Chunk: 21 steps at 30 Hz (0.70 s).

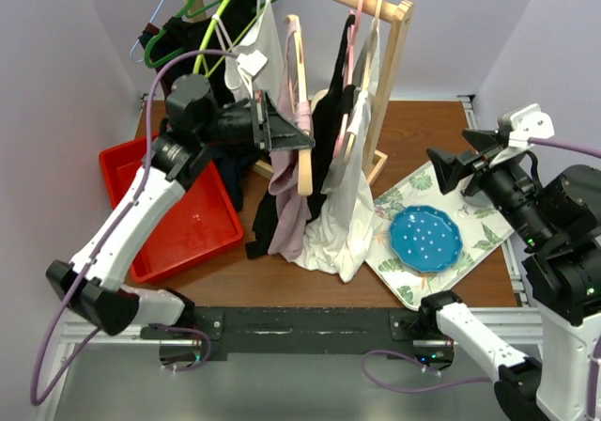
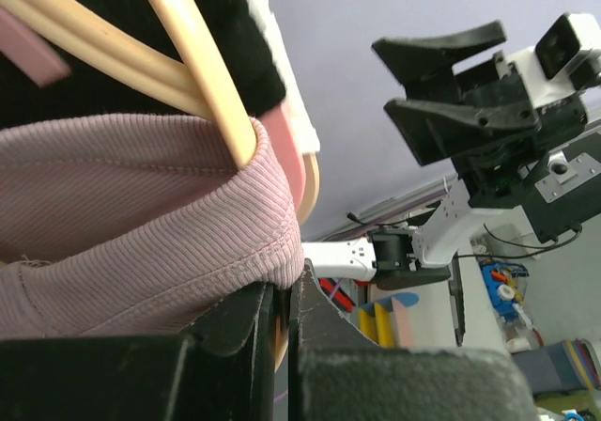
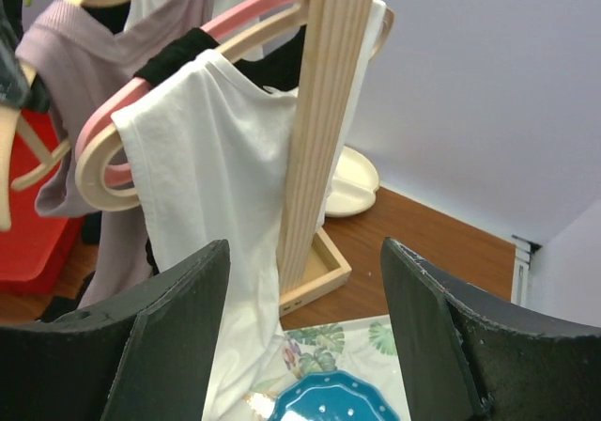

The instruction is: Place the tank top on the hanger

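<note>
So the left pincer (image 1: 302,139) was up at the pale wooden clothes rack (image 1: 390,73), its jaws almost together and pinching the ribbed edge of the dusty-mauve sleeveless tank top (image 1: 286,205). In the left wrist view the fabric (image 2: 141,224) ran right down into the narrow gap between the black fingers (image 2: 244,336). The curved arm of the pale natural-wood hanger (image 2: 202,64) dipped into the top of that same fold. From above, the hanger (image 1: 299,73) hung on the rack tilted steeply, nearly on end. The tank top drooped along it, among the other garments, down to the brown wooden desk (image 1: 441,125).

The right pincer (image 3: 302,261) hung well apart from the rack with its jaws spread wide and nothing between them (just pointing at the clothes, really). It sat above the leaf-patterned tray (image 1: 488,238), which carried a round blue plate (image 1: 425,238). A red plastic bin (image 1: 197,224) sat on the desk's left side, beneath the left arm.
</note>
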Tool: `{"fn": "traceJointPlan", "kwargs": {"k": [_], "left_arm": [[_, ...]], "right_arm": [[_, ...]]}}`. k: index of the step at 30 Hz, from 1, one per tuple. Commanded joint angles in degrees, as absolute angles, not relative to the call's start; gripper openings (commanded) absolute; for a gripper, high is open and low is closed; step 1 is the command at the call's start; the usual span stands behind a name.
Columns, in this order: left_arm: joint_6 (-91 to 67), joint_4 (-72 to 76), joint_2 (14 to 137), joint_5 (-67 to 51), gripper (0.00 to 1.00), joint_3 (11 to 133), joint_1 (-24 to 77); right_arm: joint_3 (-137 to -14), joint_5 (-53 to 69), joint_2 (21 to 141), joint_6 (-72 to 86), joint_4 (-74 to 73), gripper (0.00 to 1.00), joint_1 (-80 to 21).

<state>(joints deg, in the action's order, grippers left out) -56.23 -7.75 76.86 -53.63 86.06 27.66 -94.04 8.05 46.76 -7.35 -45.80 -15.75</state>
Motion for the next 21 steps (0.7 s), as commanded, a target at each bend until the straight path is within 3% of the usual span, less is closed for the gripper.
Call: {"fn": "traceJointPlan", "kwargs": {"k": [1, 21], "left_arm": [[-58.9, 3.9, 80.4, -60.2, 0.0, 94.2, 25.8], [-75.1, 21.3, 102.8, -61.6, 0.0, 113.8, 25.0]], "right_arm": [[-90.7, 7.7, 44.0, -5.5, -44.2, 0.7, -13.2], [-79.7, 13.6, 35.4, -0.6, -43.2, 0.69, -5.8]]}}
